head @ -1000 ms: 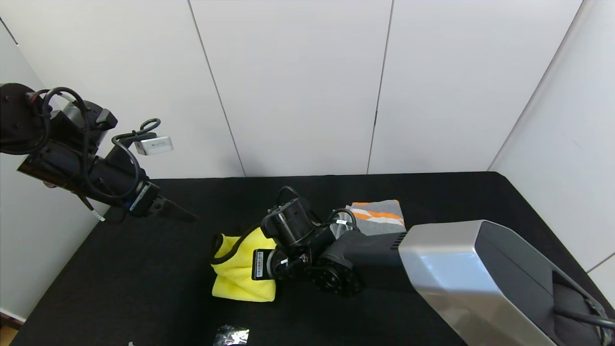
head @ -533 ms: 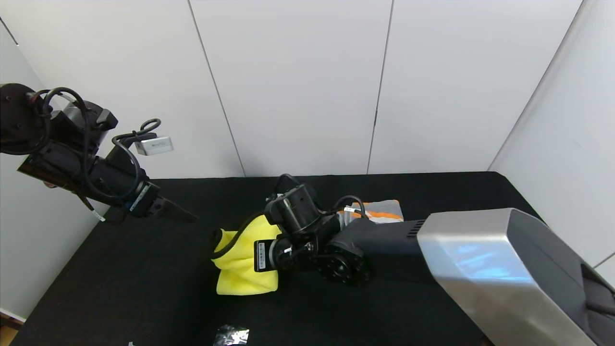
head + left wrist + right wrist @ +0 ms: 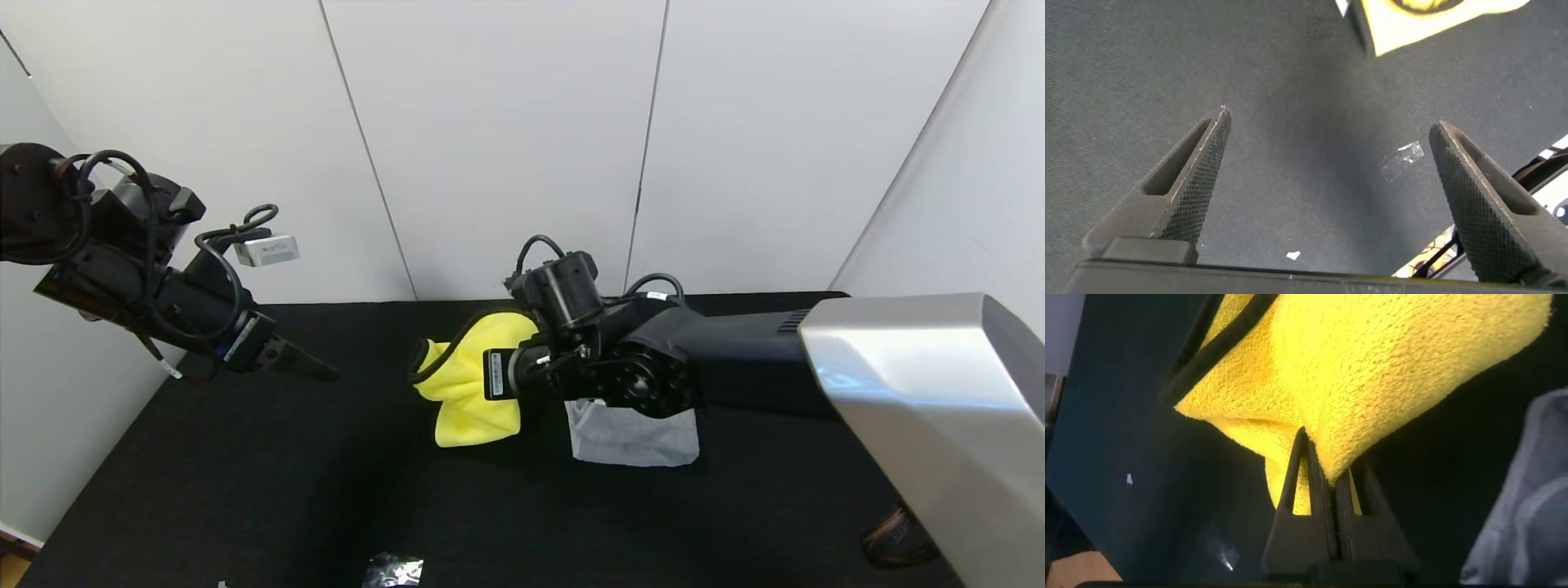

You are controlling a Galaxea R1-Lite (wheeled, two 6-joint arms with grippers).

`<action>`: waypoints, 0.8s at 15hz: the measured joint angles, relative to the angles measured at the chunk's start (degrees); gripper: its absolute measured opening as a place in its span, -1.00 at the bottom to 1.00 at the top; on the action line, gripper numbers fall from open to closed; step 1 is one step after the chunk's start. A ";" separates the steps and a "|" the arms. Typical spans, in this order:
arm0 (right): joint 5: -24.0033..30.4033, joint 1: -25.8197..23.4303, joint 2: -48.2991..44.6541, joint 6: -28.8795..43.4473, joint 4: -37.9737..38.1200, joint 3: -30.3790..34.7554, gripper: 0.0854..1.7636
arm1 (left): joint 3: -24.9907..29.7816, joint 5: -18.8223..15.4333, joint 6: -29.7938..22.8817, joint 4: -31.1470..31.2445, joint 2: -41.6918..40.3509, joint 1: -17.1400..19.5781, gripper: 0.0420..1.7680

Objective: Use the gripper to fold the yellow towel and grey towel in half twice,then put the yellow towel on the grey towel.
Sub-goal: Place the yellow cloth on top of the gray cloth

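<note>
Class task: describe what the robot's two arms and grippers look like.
Left arm: black, looped black cables, small silver box. Left gripper: two dark tapered fingers with dotted pads. Right arm: silver shell, black wrist, white barcode label. Right gripper: thin black fingers.

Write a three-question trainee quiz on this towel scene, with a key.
1. True or false: the right claw is shut on the yellow towel.
2. The left claw is: A) gripping the grey towel, B) open and holding nothing, C) pressing the yellow towel.
3. Fill in: in the head view the grey towel lies on the black table to the robot's ____ of the yellow towel.

Key: 1 true; 2 B; 3 right.
</note>
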 joint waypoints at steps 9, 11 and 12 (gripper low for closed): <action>0.01 -7.39 -8.07 -0.84 16.96 0.50 -0.94 | 0.09 0.00 0.00 0.00 0.00 -0.09 0.94; 0.20 -8.85 -9.70 -2.54 18.13 1.57 -0.94 | 0.22 0.02 0.00 0.00 0.00 -0.30 0.94; 0.59 -9.59 -10.47 -2.66 18.29 2.40 -0.94 | 0.27 0.02 0.01 0.00 0.00 -0.41 0.94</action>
